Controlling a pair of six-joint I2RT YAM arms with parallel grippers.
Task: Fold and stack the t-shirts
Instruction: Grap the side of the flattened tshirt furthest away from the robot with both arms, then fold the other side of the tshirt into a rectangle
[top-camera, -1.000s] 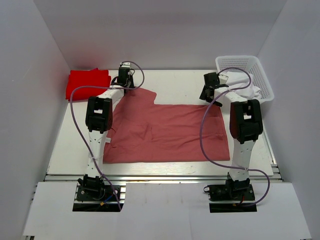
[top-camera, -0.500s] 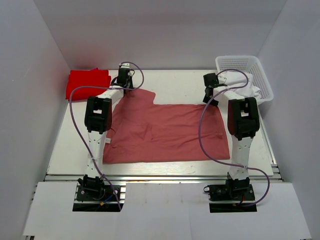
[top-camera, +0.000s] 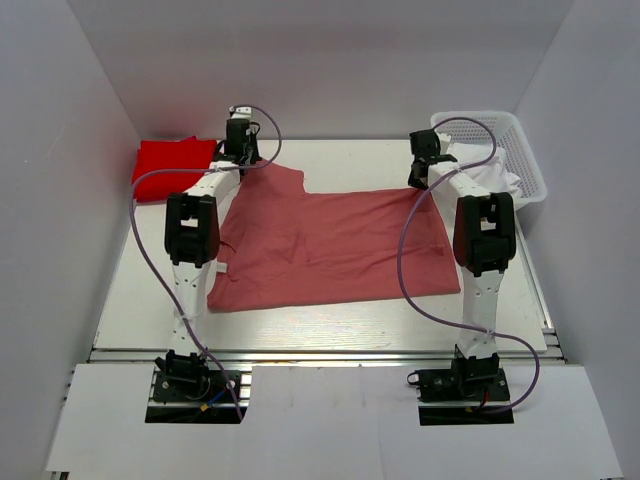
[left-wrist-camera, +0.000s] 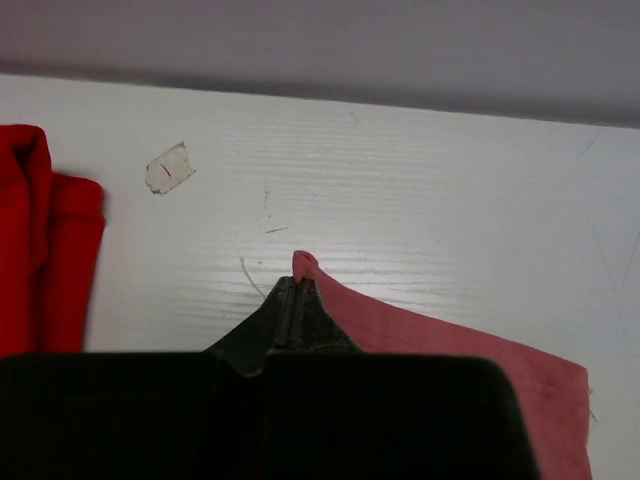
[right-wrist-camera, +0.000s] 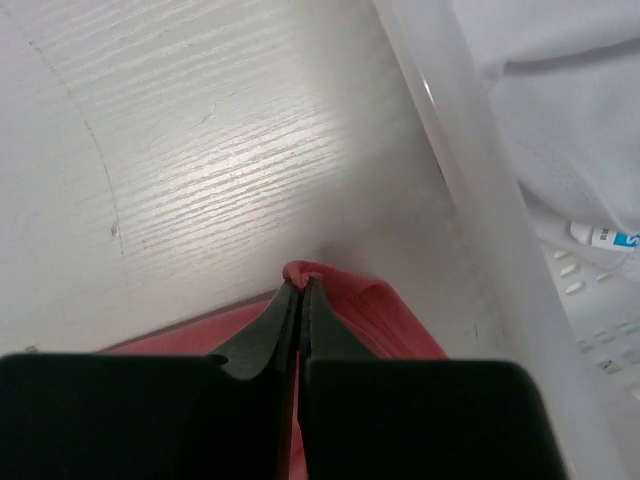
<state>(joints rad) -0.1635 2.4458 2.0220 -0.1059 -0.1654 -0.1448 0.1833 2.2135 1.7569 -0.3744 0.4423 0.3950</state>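
Both arms reach to the far edge of the counter (top-camera: 360, 165), where the dusty-pink t-shirt (top-camera: 330, 255) lies spread flat across the middle. The left gripper (left-wrist-camera: 296, 292), at about 11 o'clock, is pressed together on the shirt's far-left corner. The right gripper (right-wrist-camera: 298, 292), at about 1 o'clock just beside the white mesh basket (top-camera: 527, 160), pinches the far-right corner. Holding both far corners at once lets the arms pull the shirt toward 12 o'clock. The red t-shirt (top-camera: 172, 166) sits folded at 10 o'clock, likely the base of the stack.
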